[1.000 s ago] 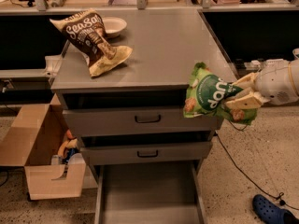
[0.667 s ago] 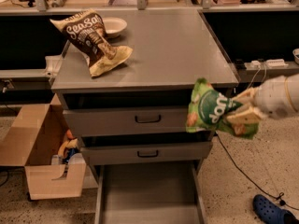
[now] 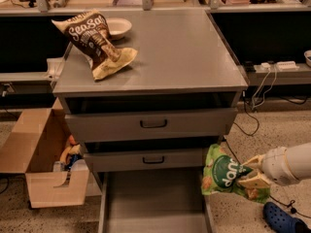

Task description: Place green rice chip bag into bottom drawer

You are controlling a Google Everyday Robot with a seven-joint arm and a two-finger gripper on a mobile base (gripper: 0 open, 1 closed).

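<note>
The green rice chip bag (image 3: 224, 175) is a bright green crinkly bag with white lettering, held in the air at the lower right. My gripper (image 3: 250, 174) comes in from the right on a white arm and is shut on the bag's right side. The bag hangs just beside and above the right wall of the bottom drawer (image 3: 153, 205), which is pulled out and shows a flat grey floor. The bag is at the height of the middle drawer's front (image 3: 153, 159).
A brown-and-cream Sea Salt bag (image 3: 95, 41) and a white bowl (image 3: 118, 27) sit on the cabinet top (image 3: 175, 57). An open cardboard box (image 3: 46, 164) stands on the floor at the left. A blue shoe (image 3: 282, 219) and cables lie at the right.
My gripper has lowered the green bag from beside the top drawer down to beside the middle drawer, close to the open bottom drawer's right wall.
</note>
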